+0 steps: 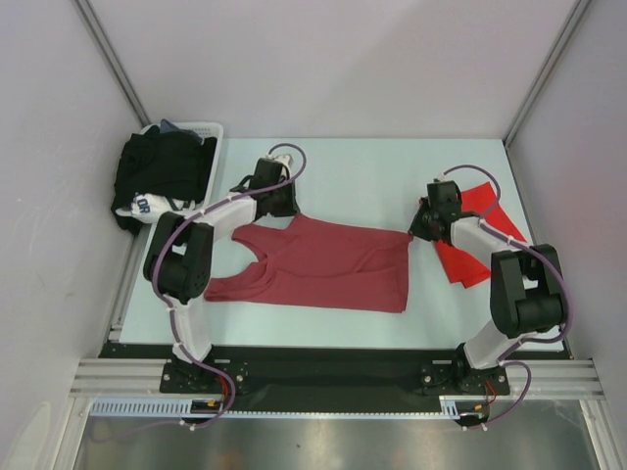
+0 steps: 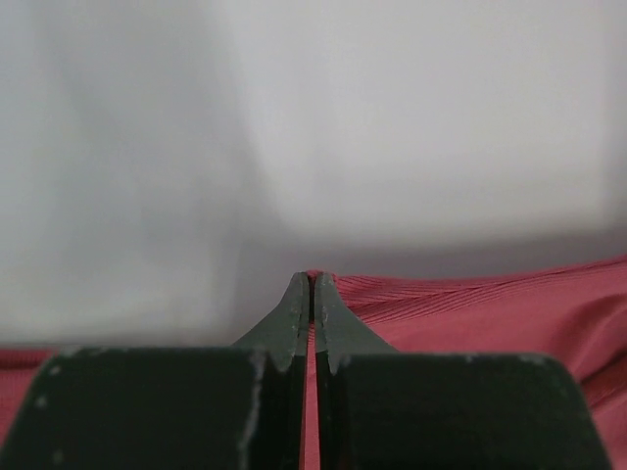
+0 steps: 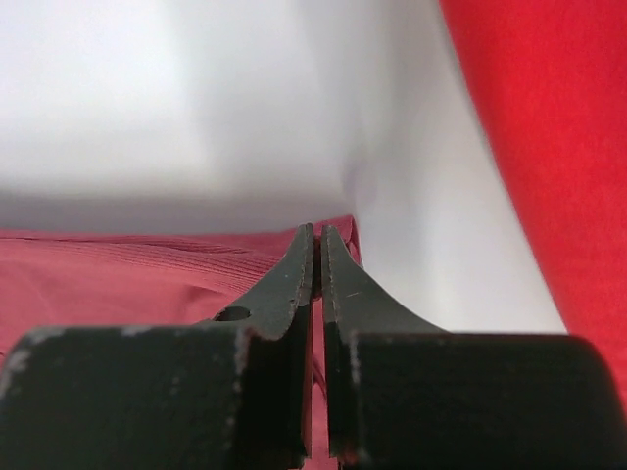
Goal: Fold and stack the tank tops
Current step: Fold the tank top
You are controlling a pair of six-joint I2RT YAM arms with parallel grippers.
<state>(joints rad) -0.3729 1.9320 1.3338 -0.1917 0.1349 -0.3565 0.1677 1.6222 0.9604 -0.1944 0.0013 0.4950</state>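
Observation:
A dusty maroon tank top (image 1: 318, 264) lies spread flat mid-table, straps to the left, hem to the right. My left gripper (image 1: 290, 208) is shut on its far underarm edge; in the left wrist view the gripper (image 2: 312, 279) pinches the maroon cloth (image 2: 490, 304) between its jaws. My right gripper (image 1: 419, 231) is shut on the top's far hem corner; in the right wrist view the gripper (image 3: 318, 233) grips the maroon cloth (image 3: 127, 269). A bright red tank top (image 1: 477, 235) lies folded at the right, partly under the right arm, and shows in the right wrist view (image 3: 558, 147).
A white basket (image 1: 201, 132) at the back left holds black garments (image 1: 162, 166) and a white cloth with dark lettering (image 1: 142, 204). The table's right edge runs close beside the red top. Pale booth walls stand on three sides.

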